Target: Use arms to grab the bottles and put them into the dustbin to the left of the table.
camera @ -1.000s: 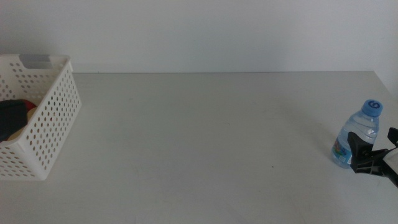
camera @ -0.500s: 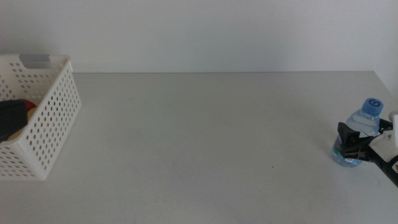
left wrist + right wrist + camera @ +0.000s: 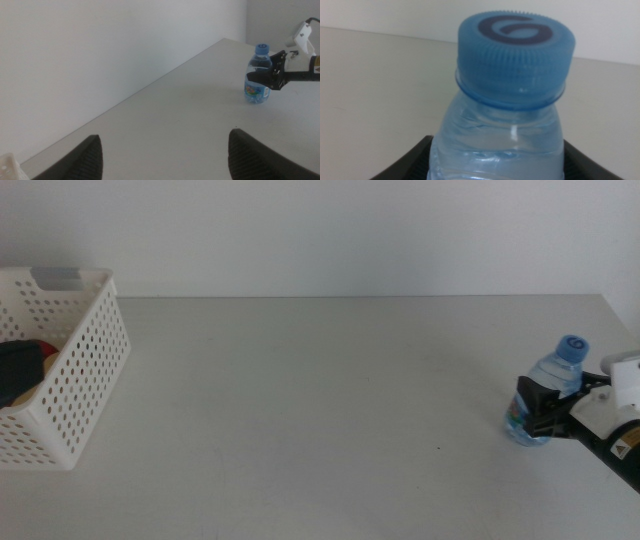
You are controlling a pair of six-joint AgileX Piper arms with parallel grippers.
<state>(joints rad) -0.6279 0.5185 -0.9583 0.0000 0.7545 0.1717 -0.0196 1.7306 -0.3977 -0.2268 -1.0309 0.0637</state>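
My right tool [image 3: 537, 408] sat at the far right of the surface [image 3: 320, 400], clamped around the body of the small water bottle [image 3: 542, 395]. In my right wrist view the two dark jaws pressed against both sides of the clear plastic, just below the shoulder, with the ribbed blue cap [image 3: 515, 47] and its dark swirl mark large in the upper middle of the picture. From the middle view the bottle leaned a little, its cap tipped toward the right, and its base was close to the surface; I could not tell whether it touched. The colourful label band sat low on the bottle, under the jaws. The white housing of the right arm [image 3: 620, 385] came in from the right edge behind the tool.

My left tool [image 3: 165, 155] was out of the middle view. In its wrist view the two dark jaws stood wide apart with nothing between them, looking across the surface at the bottle and right tool well away.

The white perforated dustbin [image 3: 85, 370] stood at the left edge of the surface, well apart from the bottle, with a grey tab [image 3: 58, 277] on its far rim. Something dark and red [image 3: 25, 365] lay inside it.
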